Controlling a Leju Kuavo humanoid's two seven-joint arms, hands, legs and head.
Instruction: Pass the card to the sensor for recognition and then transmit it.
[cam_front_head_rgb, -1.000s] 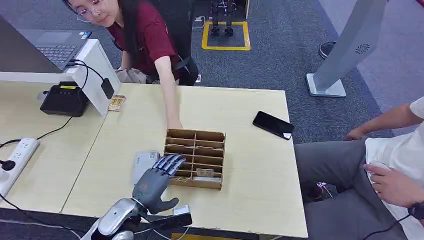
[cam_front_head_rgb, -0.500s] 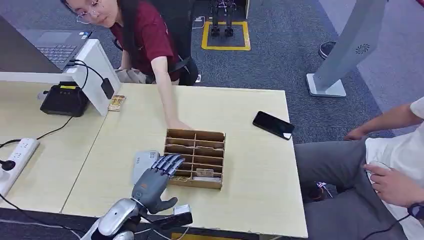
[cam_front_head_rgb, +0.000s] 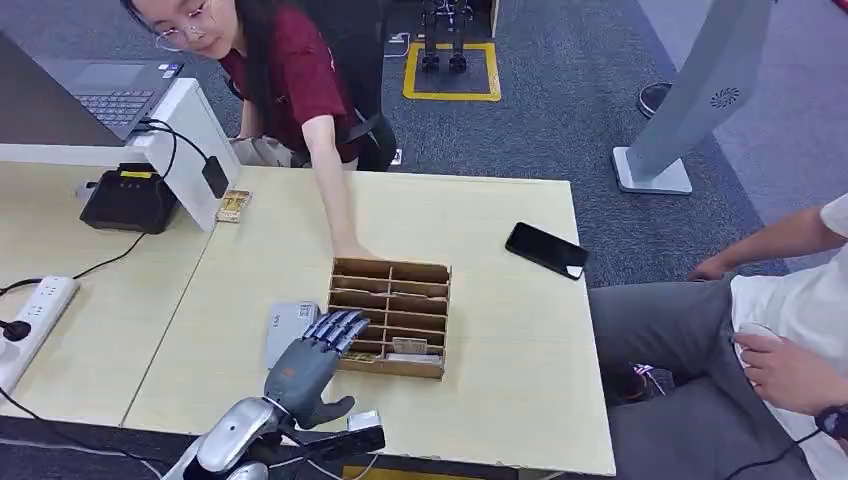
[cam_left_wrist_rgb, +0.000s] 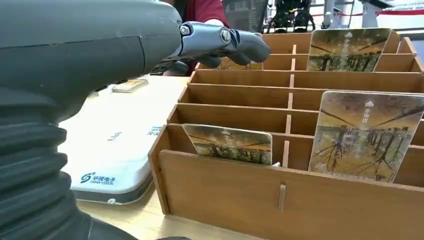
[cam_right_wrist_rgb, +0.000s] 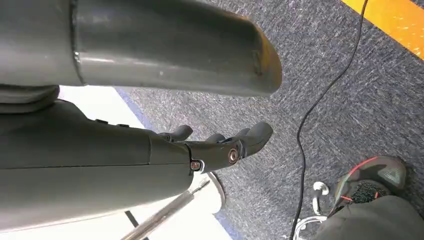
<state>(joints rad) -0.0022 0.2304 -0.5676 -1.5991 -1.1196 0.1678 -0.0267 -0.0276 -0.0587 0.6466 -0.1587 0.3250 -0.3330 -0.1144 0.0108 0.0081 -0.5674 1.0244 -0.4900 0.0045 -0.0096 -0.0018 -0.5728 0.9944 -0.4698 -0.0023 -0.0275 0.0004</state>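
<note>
1. We're seeing the left hand (cam_front_head_rgb: 305, 362) w/ fingers (cam_front_head_rgb: 335, 324) stretched out and spread, holding nothing; fingertips are hovering over the near-left corner of the wooden card rack (cam_front_head_rgb: 391, 316).
2. In the left wrist view those fingers (cam_left_wrist_rgb: 235, 42) are reaching above the rack's rear slots, apart from the cards.
3. We're seeing the right hand (cam_right_wrist_rgb: 220, 145) hanging over the grey carpet (cam_right_wrist_rgb: 350, 75), fingers stretched out, nothing in them.
4. Cards: one card (cam_left_wrist_rgb: 231, 143) is leaning low in the front-left slot, a second card (cam_left_wrist_rgb: 367, 132) is standing taller in the slot beside it, a third card (cam_left_wrist_rgb: 347, 48) is sitting in a rear slot. In the head view we're making out only one pale card (cam_front_head_rgb: 409, 346) near the rack's front.
5. The white sensor box (cam_front_head_rgb: 290, 329) is lying flat on the table (cam_front_head_rgb: 500, 330), just left of the rack, partly under the left hand.
6. A person's hand (cam_front_head_rgb: 352, 250) is touching the rack's far edge.
7. A black phone (cam_front_head_rgb: 546, 250) is lying to the rack's far right, well apart.
</note>
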